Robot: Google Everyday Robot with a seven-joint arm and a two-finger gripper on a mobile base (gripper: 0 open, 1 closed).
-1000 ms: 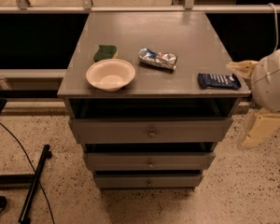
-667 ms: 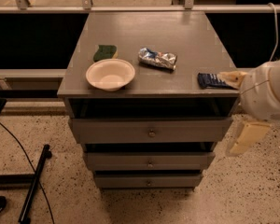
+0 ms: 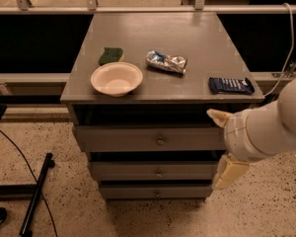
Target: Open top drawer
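Observation:
The top drawer [image 3: 123, 138] is the widest grey front just under the cabinet top, pushed in, with a small round metal knob [image 3: 160, 141] at its centre. Two narrower drawer fronts [image 3: 138, 171] sit below it, also pushed in. My gripper [image 3: 213, 148] is at the right end of the top drawer's front, to the right of the knob and apart from it. Its two cream fingers [image 3: 218, 117] are spread apart, one at the drawer's top edge and one lower down beside the middle drawer. It holds nothing.
On the cabinet top [image 3: 197, 38] lie a white bowl [image 3: 116, 78], a green sponge [image 3: 111, 55], a crumpled foil bag [image 3: 166, 61] and a dark blue packet [image 3: 231, 85]. A black stand and cable [image 3: 37, 194] lie on the floor at left. A rail [image 3: 148, 8] runs behind.
My arm has moved left and down from beside the cabinet's right edge, bringing the gripper in front of the right end of the top drawer. The drawers have not moved.

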